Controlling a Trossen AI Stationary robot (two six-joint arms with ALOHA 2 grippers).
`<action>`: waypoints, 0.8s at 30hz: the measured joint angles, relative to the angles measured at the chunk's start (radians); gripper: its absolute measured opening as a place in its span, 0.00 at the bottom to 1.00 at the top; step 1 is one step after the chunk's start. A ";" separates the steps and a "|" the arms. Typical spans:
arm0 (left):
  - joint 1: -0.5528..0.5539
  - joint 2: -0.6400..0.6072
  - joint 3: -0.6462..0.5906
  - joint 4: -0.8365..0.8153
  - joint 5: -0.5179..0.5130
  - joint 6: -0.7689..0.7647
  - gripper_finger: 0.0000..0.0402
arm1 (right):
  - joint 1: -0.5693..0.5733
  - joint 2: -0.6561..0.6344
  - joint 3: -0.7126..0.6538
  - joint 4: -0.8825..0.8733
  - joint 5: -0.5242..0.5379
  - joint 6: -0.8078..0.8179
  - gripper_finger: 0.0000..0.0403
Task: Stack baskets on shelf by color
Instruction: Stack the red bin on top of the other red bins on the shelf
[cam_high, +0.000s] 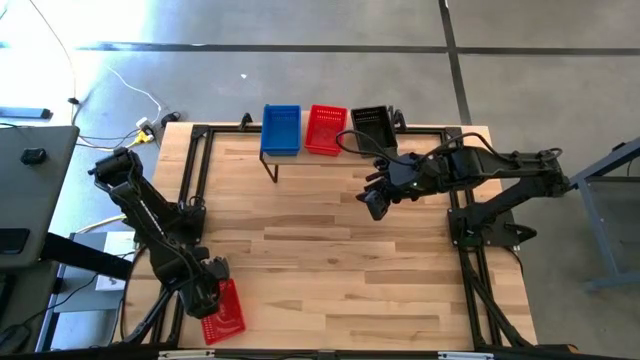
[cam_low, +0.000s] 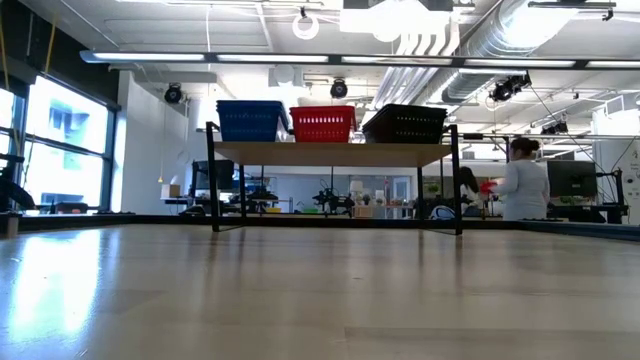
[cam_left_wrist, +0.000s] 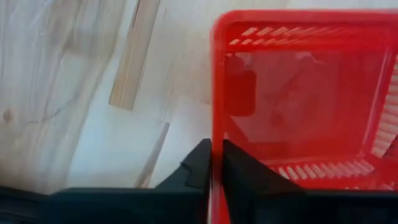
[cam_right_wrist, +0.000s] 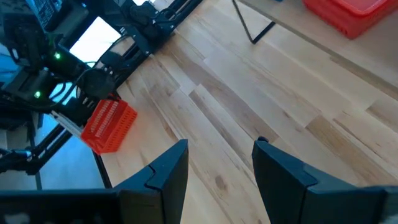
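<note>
Left gripper (cam_left_wrist: 213, 163): fingers pinched together on the side wall of the loose red basket (cam_left_wrist: 298, 93), one finger outside the rim, one inside, wall edge sandwiched between them. In the high view this basket (cam_high: 222, 312) sits at the near left corner of the table (cam_high: 330, 240), under the left arm, well apart from the shelf (cam_high: 290, 156). Judgement on handling: thin perforated plastic, so light and fairly stiff but with some flex in the wall; smooth surface, likely slippery against the pads. A single-wall pinch looks like the right hold, taken near the middle of a wall and deep over the rim so the basket does not swing or slide out when lifted; it may tilt away from the held side. Not fragile, little risk from a firm squeeze. Right gripper (cam_right_wrist: 219, 163): fingers standing apart, nothing between them, hovering above the table just in front of the shelf's right half. On the shelf at the far edge, side by side: blue basket (cam_high: 281, 129), red basket on the shelf (cam_high: 325, 129), black basket (cam_high: 371, 125). Whether these are single baskets or stacks, cannot tell. The held basket belongs on the red one, middle position.
</note>
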 joint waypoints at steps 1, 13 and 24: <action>0.000 0.000 0.000 0.001 0.000 -0.014 0.03 | 0.005 0.002 -0.001 0.002 0.000 -0.005 0.40; 0.060 -0.003 0.047 0.034 0.030 -0.174 0.02 | 0.071 0.079 -0.001 0.071 -0.022 -0.138 0.40; 0.340 -0.003 0.155 0.032 0.020 -0.018 0.01 | 0.104 0.099 -0.001 0.161 -0.166 -0.426 0.40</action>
